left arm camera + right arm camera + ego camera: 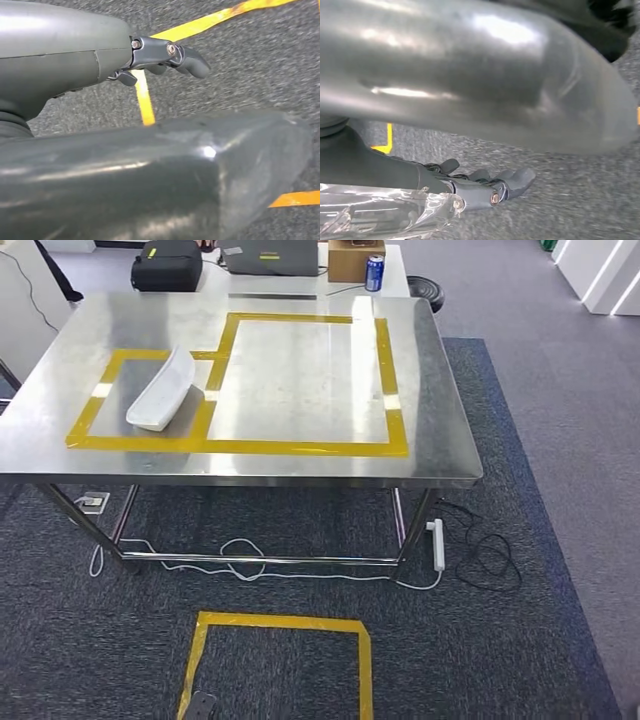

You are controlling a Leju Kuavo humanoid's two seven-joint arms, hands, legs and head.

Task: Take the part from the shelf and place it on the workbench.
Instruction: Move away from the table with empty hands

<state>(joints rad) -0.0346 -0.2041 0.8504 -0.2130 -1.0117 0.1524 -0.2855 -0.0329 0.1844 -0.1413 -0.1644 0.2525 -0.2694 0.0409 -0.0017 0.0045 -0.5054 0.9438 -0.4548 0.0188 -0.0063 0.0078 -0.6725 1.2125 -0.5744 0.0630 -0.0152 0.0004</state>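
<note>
The white curved plastic part already lies inside the smaller yellow-taped box on the steel workbench, well apart from both hands. The left hand and right hand hang over grey carpet, fingers extended, holding nothing. Judged done: keep both arms low, clear of the table edge

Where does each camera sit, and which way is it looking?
Head view: high on the body, facing forward and down at the steel workbench with the white part on it.
Left wrist view: behind the left robot hand, looking down at carpet.
Right wrist view: behind the right robot hand, looking down at carpet.
Shared: the head and left wrist views show the yellow floor tape.
</note>
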